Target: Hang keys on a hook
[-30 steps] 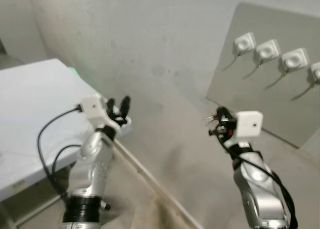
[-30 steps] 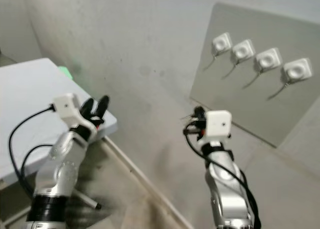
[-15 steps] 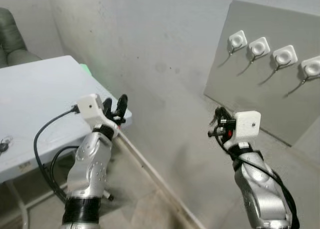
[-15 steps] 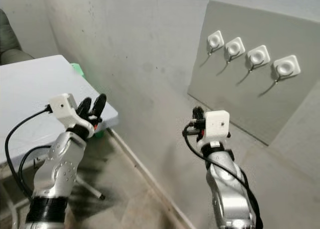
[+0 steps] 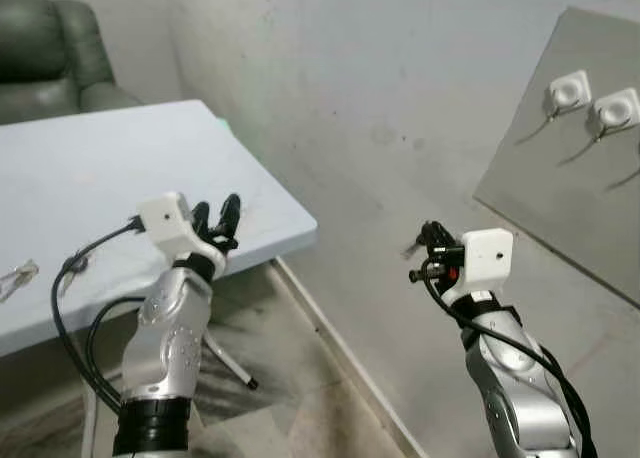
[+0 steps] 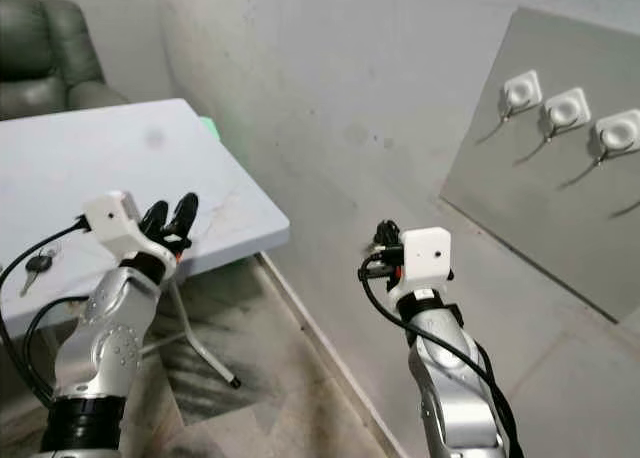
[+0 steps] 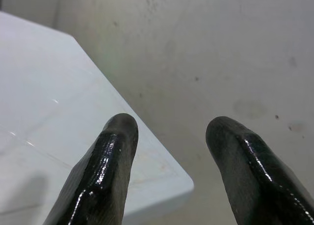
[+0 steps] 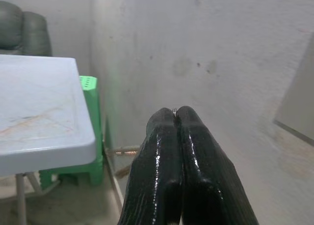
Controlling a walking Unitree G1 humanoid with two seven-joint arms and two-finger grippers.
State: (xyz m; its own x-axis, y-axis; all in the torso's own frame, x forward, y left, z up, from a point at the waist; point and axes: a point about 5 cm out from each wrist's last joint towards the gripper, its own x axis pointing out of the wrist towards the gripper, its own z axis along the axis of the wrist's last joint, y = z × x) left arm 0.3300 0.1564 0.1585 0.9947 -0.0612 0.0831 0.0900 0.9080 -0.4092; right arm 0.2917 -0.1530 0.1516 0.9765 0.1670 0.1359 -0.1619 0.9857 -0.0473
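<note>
From the head views, a key point(image 6: 36, 267) is seen lying on the white table point(image 5: 100, 178), well apart from the hooks point(image 6: 560, 108) on the wall board. In the left wrist view, the left gripper point(image 7: 169, 151) is held wide open over the table's corner, seemingly readied for pickup. In the right wrist view, the right gripper point(image 8: 176, 118) is pinched shut on a thin metal ring point(image 8: 174, 109), presumably keys.

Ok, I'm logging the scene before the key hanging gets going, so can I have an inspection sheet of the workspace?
Surface: pale table, mostly bare.
Job's things: keys lying on the table near its left edge; wall hooks on a grey board, the visible ones bare.
Clutter: green stool by the table's far end.
Grippers: left gripper open, above the table edge; right gripper shut on a small metal piece, off the table.
Cables: black cable looping from the left wrist; another at the right wrist.
Surroundings: concrete wall, green armchair.
</note>
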